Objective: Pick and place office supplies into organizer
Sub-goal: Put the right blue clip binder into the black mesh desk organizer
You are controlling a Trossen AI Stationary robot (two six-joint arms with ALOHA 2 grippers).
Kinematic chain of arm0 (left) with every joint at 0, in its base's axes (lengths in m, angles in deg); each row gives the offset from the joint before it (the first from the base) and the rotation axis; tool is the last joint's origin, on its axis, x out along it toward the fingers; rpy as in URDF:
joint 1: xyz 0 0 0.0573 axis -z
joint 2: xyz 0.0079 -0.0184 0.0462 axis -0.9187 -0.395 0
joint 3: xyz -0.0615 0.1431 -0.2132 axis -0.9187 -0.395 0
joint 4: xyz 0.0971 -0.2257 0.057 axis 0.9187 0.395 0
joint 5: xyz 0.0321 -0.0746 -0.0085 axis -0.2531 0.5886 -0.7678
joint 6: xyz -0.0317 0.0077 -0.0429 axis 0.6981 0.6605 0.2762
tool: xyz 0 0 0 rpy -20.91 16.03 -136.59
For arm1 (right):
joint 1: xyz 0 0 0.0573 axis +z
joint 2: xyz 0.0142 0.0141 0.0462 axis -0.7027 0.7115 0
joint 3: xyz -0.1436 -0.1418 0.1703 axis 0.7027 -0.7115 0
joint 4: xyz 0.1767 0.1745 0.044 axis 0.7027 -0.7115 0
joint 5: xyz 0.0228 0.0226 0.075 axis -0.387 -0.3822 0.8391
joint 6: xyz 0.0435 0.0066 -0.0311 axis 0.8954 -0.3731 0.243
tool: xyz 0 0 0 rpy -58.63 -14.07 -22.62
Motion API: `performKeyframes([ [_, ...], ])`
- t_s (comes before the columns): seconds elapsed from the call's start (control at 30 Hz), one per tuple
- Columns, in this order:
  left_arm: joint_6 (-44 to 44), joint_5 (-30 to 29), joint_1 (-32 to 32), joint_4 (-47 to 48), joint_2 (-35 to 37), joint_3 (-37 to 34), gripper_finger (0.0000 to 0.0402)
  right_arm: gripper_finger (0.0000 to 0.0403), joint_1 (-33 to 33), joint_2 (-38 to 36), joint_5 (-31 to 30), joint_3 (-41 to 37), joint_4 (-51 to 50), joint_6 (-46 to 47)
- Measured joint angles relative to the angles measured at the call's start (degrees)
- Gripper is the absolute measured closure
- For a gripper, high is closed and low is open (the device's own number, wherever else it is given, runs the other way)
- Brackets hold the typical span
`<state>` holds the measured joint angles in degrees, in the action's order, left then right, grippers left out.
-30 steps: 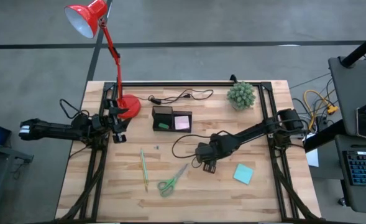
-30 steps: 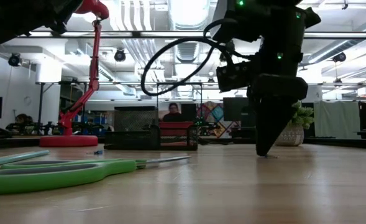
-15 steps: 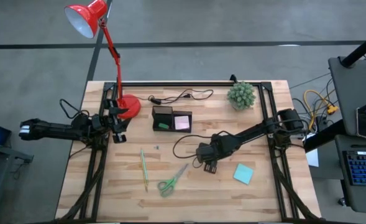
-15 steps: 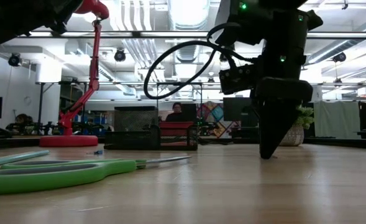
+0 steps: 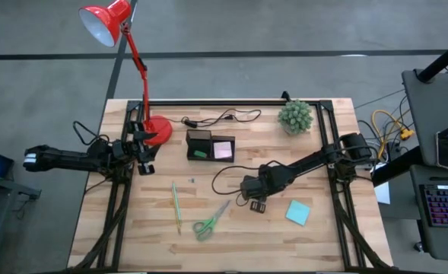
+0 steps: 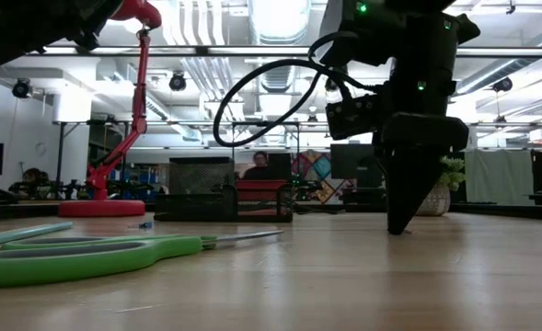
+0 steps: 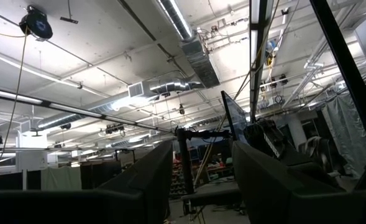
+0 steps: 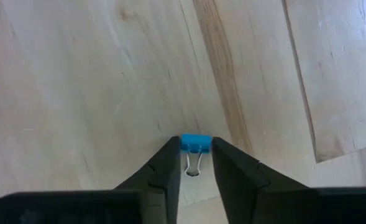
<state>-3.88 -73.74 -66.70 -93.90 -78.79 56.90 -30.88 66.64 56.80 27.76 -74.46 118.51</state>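
Note:
My right gripper (image 5: 258, 205) stands fingers-down at mid-table, between the green-handled scissors (image 5: 210, 221) and the teal sticky pad (image 5: 297, 212). In the right wrist view it is shut on a tiny blue binder clip (image 8: 196, 143). The thin green pencil (image 5: 176, 207) lies flat left of the scissors. The black organizer (image 5: 211, 145) stands farther back, with a pink pad (image 5: 224, 149) and a green piece (image 5: 200, 153) inside. My left gripper (image 5: 144, 157) waits open near the lamp base, its wrist view facing the ceiling. My right gripper pinches the blue binder clip by the two sides of its blue body (image 8: 196, 144), between the very ends of the fingers (image 8: 170, 158). The fingers come from above, pointing down. The clip lies on the wood, its wire handle (image 8: 192, 167) lying in the gap between them.
A red lamp's round base (image 5: 158, 130) and a black cable (image 5: 222, 117) sit at the far left. A small potted plant (image 5: 295, 116) stands at the far right. A tiny dark piece (image 5: 192, 180) lies near the pencil. Bare wood stretches along the near edge.
My right gripper has crept a little toward the table's right edge, its fingertips staying down at the tabletop. Everything else lies where it was.

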Motion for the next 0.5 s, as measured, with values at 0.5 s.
performKeyframes([
  [0.5, 0.0, 0.0, 0.0, 0.0, 0.0, 0.0, 0.0246, 0.0344, -0.1, 0.1, -0.7, 1.2, -0.6, -0.6],
])
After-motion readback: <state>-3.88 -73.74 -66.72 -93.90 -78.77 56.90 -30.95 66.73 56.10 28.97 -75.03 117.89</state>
